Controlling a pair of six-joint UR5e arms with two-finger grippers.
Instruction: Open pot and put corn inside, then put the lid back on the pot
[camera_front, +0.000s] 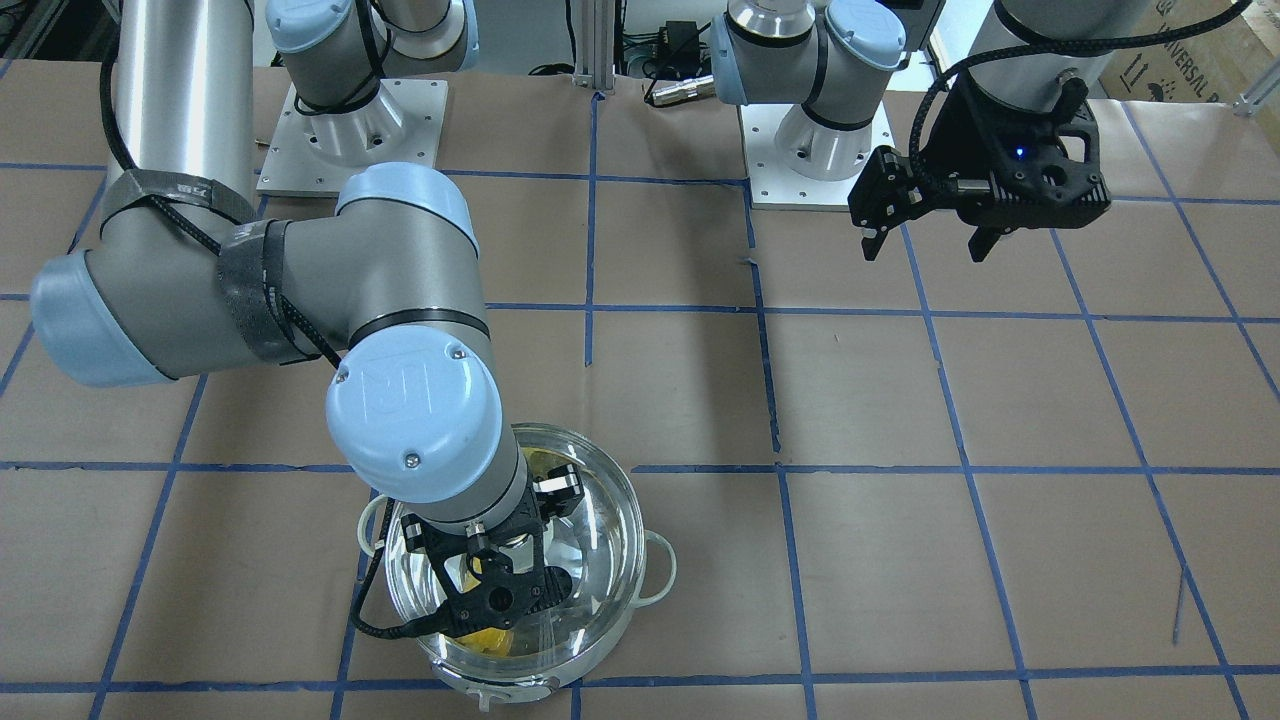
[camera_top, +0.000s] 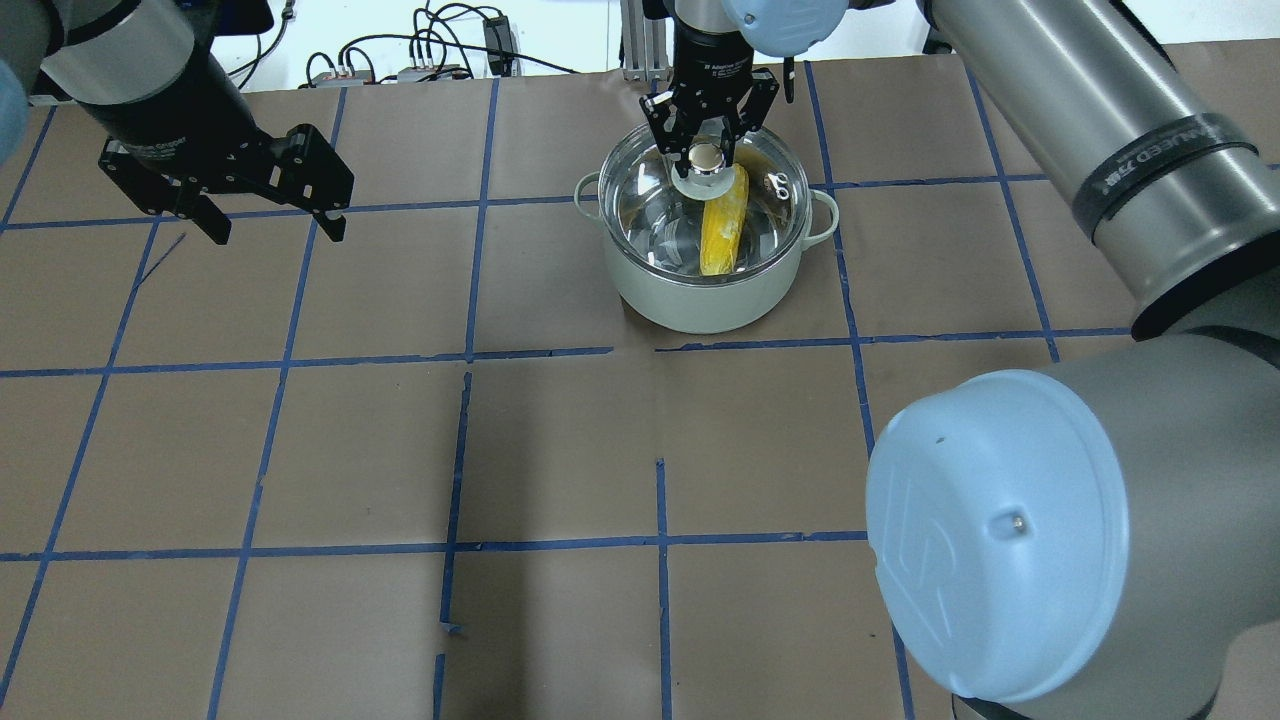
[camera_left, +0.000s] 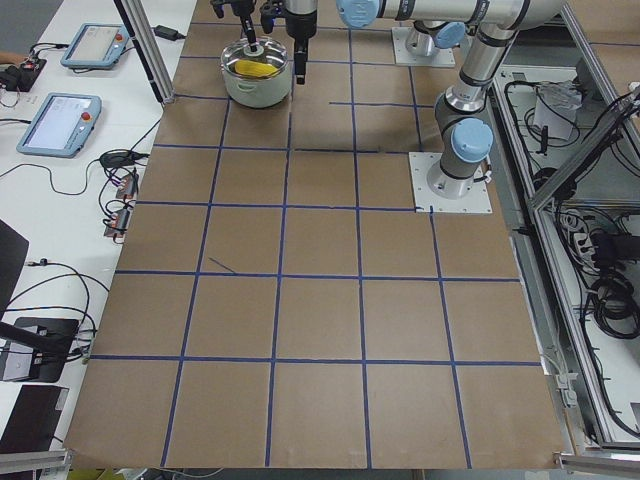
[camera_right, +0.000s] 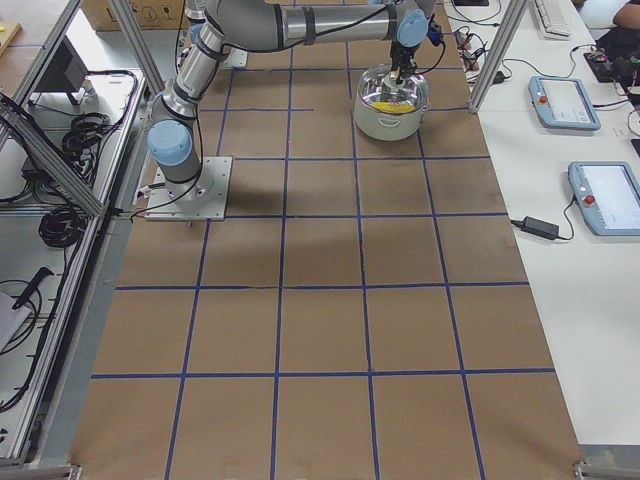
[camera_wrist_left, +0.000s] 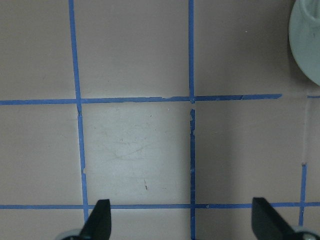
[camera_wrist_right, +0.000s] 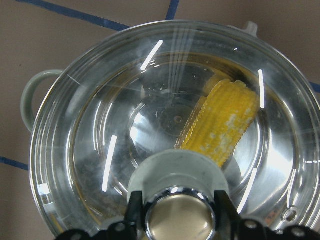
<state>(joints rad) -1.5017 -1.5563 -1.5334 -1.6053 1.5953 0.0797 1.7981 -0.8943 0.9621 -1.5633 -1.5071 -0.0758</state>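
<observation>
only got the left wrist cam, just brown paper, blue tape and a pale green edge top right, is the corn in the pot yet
Observer: Yes, the yellow corn cob lies inside the round pot with pale green loop handles.
Operator: lid on or off
Observer: On. The domed clear glass lid sits over the pot's mouth, and the corn shows through it.
Operator: anything holding it
Observer: The right gripper is on it from above, its fingers against both sides of the metal-capped pale green knob.
</observation>
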